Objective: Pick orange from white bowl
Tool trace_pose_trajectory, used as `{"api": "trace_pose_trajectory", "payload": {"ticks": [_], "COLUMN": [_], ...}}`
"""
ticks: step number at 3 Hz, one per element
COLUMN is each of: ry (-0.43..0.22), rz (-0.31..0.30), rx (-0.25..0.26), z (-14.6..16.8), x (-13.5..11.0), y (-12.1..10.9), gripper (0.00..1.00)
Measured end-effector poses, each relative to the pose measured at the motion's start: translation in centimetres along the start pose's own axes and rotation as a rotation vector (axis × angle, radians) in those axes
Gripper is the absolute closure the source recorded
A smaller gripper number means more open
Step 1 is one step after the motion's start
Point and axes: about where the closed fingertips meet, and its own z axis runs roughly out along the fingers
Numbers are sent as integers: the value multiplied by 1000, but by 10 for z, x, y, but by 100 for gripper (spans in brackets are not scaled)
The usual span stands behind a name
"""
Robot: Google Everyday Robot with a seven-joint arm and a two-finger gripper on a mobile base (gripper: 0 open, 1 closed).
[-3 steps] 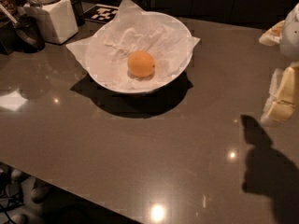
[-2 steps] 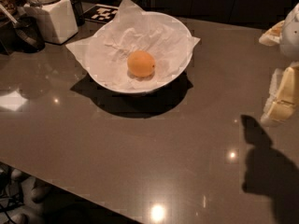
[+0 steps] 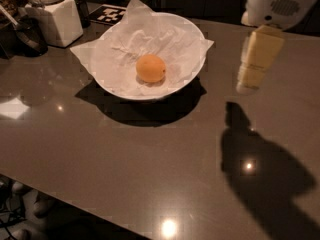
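The orange (image 3: 150, 68) lies in the middle of the white bowl (image 3: 196, 39), on its crinkled white paper lining (image 3: 125, 49). The bowl stands on the dark grey table (image 3: 125, 169), toward the back left. My gripper (image 3: 248, 85), with pale yellow pads under a white wrist housing (image 3: 280, 4), hangs above the table to the right of the bowl. It is apart from the bowl's rim and holds nothing that I can see.
A white square-based jar (image 3: 54, 16) stands at the back left, with a dark utensil (image 3: 27, 34) beside it and a black-and-white marker tag (image 3: 111, 14) behind the bowl. The gripper's shadow (image 3: 265, 169) falls on the table's right. The table's front edge (image 3: 60, 196) runs along the lower left.
The gripper has moved left from the right edge of the view and farther back, closer to the bowl. The bowl and the orange have not moved.
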Motion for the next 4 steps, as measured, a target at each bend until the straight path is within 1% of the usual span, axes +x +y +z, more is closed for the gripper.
{"api": "trace_pose_trajectory", "payload": {"ticks": [2,3,4], "ry": [-59,-86,-107], "rz": [-13,-2,-27], "rx": [55,49,40], "z": [-2,-8,-11], "x": [-21,-48,-91], "y": [-12,-19,-33], "gripper": [0,0,0]}}
